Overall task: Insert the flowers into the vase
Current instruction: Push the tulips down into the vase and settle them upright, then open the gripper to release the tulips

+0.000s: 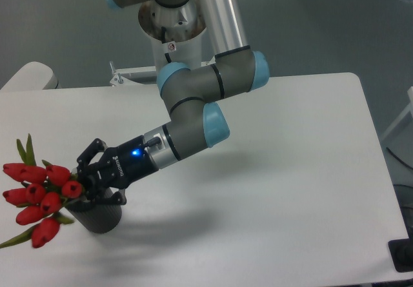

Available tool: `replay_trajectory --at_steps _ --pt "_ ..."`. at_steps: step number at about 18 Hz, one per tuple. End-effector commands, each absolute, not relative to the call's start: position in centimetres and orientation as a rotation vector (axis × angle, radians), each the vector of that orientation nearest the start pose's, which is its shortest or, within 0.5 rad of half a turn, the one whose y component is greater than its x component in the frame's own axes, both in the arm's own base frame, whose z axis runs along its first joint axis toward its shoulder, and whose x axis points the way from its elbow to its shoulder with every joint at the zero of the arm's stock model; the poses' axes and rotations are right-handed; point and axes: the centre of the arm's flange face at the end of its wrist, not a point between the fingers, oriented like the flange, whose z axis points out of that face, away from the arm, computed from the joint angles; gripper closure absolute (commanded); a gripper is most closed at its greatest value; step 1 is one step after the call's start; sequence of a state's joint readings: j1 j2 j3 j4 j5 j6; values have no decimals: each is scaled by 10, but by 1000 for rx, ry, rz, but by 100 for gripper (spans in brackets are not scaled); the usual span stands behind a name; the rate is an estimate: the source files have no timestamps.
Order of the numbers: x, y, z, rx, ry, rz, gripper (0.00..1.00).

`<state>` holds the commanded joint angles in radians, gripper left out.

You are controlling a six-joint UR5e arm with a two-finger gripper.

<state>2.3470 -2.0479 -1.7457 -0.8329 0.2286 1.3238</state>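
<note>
Nearest me, at about eight o'clock on the table (290,171), I saw the vase (97,215) standing upright. The flowers (42,193) leaned out of its mouth toward nine o'clock, stems in the vase. My gripper (82,182) was clamped on those stems just above the rim.

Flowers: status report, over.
End effector shut on flowers, right above vase mouth. Buds lean out left, stems angled toward the opening. Nothing in the way.
</note>
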Motion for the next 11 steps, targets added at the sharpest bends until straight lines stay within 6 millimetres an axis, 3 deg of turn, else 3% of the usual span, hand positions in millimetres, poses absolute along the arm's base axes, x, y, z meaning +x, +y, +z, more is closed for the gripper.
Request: replay_trajectory --at_steps 2,8,11 --pt "-263 594 289 -1760 558 -658 44" --pt "-274 575 290 -1767 521 -641 6" --pt "-284 553 290 -1778 475 -625 0"
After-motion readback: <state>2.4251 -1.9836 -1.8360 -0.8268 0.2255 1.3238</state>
